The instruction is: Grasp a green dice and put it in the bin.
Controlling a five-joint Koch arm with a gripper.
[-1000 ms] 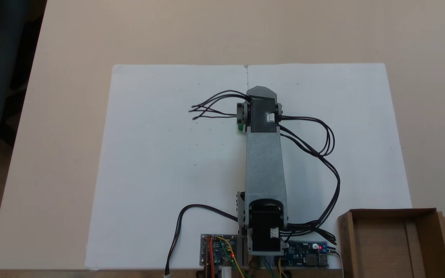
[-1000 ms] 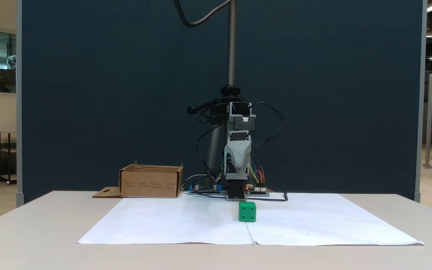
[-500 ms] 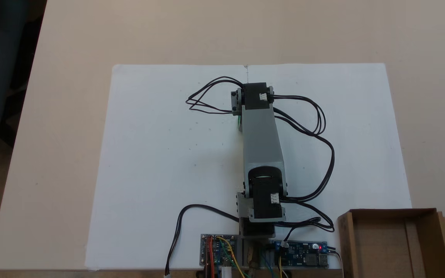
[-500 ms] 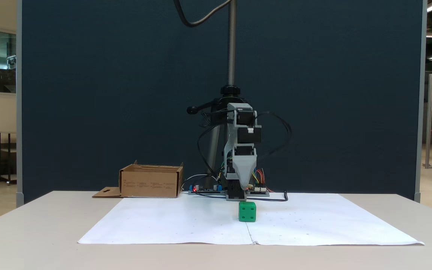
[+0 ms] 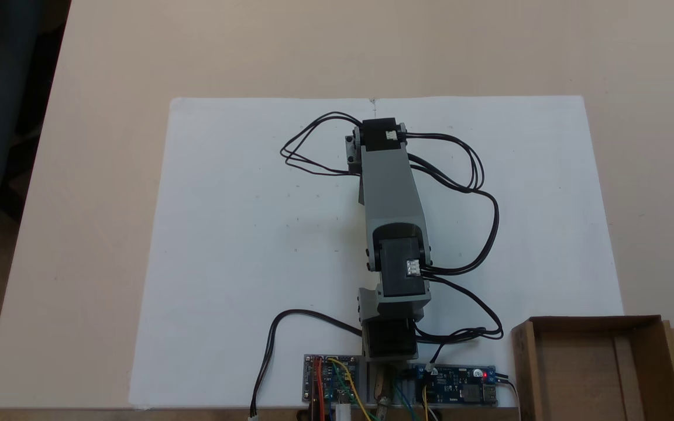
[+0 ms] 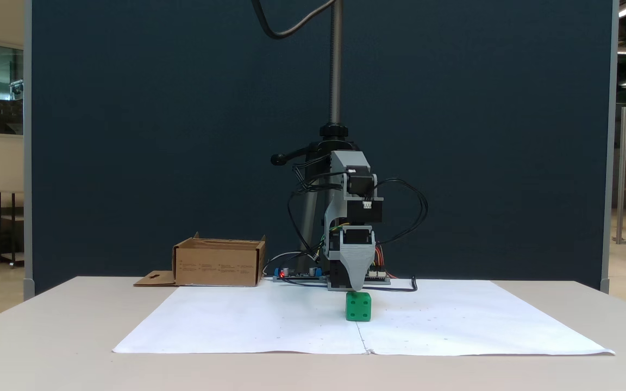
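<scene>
Fixed view: grey plastic gripper just above rounded green dice; open/closed unclear.

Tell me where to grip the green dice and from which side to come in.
Grip the green dice across two opposite vertical faces, coming straight down from above. It sits flat on the white paper with open space on all sides, and looks narrower than the gripper hanging just over it, so the jaws should straddle it.

Open white paper lies between green dice and bin; black cables loop beside the arm.
</scene>
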